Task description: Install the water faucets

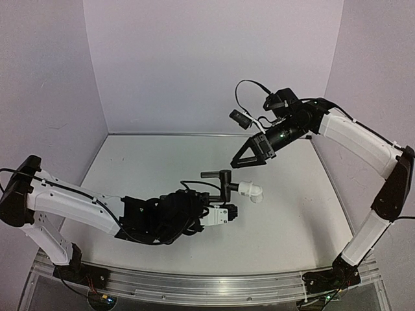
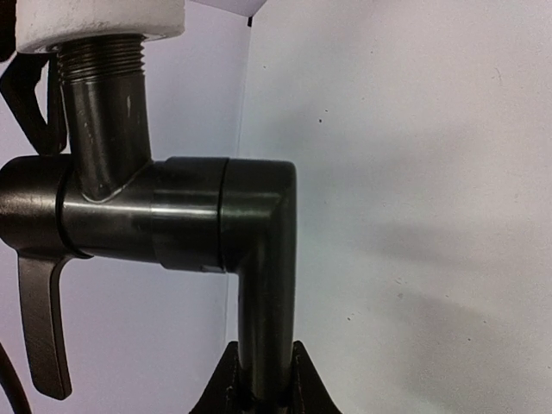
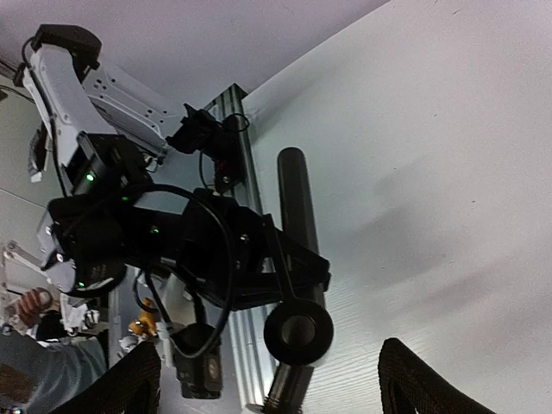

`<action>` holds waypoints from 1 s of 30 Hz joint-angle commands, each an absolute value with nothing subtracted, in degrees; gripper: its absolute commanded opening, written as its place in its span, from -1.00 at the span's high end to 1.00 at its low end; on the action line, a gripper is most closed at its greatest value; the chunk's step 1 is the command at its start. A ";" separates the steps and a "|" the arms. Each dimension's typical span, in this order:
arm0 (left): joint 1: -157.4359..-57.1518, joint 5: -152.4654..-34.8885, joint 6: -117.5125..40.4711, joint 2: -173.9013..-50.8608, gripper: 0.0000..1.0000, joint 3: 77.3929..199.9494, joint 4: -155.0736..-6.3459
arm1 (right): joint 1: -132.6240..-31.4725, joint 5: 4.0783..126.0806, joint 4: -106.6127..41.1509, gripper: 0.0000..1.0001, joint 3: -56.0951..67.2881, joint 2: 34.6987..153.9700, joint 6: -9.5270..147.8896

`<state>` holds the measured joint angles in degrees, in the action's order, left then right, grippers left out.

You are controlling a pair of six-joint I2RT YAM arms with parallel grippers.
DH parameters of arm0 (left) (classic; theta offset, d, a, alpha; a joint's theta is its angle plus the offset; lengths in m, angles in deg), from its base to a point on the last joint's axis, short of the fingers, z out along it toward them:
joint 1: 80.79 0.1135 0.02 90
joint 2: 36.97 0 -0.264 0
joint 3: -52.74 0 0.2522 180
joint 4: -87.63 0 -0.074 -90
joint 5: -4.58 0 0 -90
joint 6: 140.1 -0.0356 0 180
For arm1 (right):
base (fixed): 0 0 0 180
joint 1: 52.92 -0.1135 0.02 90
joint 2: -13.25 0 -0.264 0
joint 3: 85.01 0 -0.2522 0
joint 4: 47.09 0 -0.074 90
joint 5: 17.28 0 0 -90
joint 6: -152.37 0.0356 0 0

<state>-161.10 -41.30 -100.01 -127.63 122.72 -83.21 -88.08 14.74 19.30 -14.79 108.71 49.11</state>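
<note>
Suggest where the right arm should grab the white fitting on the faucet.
Grip the white fitting across its round body, coming from above and to the right, its free side. The faucet screws into it on the left, and the left gripper is shut on the faucet's pipe there, so that side is blocked. The right gripper hangs open above it.

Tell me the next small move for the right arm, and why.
Probably lower the open right gripper onto the white fitting and close on it. The left gripper holds the black faucet, the fitting sits on its threaded end with threads showing, and the right hangs clear above.
</note>
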 commanded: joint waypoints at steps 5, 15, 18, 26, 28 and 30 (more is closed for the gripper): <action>-157.54 -52.48 -78.25 -117.38 0.99 130.11 -68.74 | -87.84 29.18 20.15 -0.77 -20.05 99.70 18.07; -150.08 -79.36 -64.94 -112.27 1.00 134.28 -56.86 | -87.98 36.61 17.75 -0.78 -9.68 87.79 -19.04; -148.62 -88.42 -63.66 -111.74 1.00 135.51 -54.52 | -88.57 36.68 14.90 -0.74 -3.63 83.16 -31.71; -147.37 -101.08 -61.50 -114.02 1.00 139.26 -49.40 | -90.76 34.51 4.61 -0.59 7.44 76.40 -54.27; -147.35 -102.87 -61.33 -114.81 1.00 139.92 -48.51 | -91.06 34.27 2.77 -0.59 9.09 76.19 -57.93; -147.36 -104.62 -61.23 -116.01 1.00 140.90 -47.26 | -91.17 33.70 0.98 -0.58 10.59 76.10 -60.97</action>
